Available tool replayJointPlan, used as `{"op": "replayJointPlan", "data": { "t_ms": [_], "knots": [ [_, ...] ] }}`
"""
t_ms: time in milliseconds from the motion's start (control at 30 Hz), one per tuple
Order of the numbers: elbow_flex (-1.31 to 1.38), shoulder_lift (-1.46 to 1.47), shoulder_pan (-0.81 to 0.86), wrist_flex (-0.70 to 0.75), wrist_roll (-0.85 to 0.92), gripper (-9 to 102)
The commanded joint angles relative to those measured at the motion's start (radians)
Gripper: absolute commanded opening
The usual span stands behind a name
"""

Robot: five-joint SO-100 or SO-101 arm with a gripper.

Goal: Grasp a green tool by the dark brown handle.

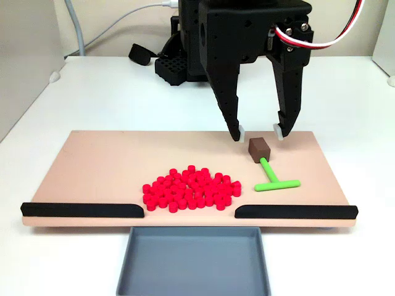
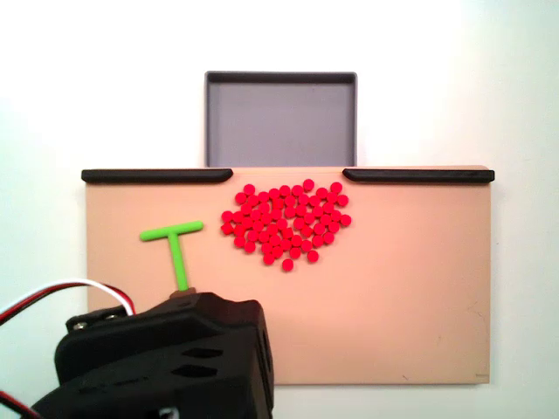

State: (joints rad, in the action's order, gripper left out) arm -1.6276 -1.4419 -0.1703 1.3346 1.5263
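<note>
Green tool (image 1: 276,179) lies flat on your tan board (image 1: 92,166), its dark brown handle (image 1: 258,148) just below and between your gripper (image 1: 260,134) fingertips. Jaws part open, holding nothing. Red pellets (image 1: 191,188) left of it, white table (image 1: 74,92) all around.

One green tool (image 1: 276,179) lay on one tan board (image 1: 99,160), tipped by one dark brown handle (image 1: 258,148). Two black strips, one left (image 1: 83,210) and one right (image 1: 296,211), lined the near edge in a fixed view. One grey tray (image 1: 194,265) was there. The red pellets (image 1: 191,188) numbered several dozen, too clustered to count exactly.
</note>
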Motion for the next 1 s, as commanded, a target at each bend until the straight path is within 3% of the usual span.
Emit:
{"op": "replayJointPlan", "data": {
  "t_ms": [0,967],
  "knots": [
    [0.020,0.000,0.009,-0.002,-0.002,21],
    [0.025,0.032,-0.023,-0.029,-0.005,18]
  ]
}}
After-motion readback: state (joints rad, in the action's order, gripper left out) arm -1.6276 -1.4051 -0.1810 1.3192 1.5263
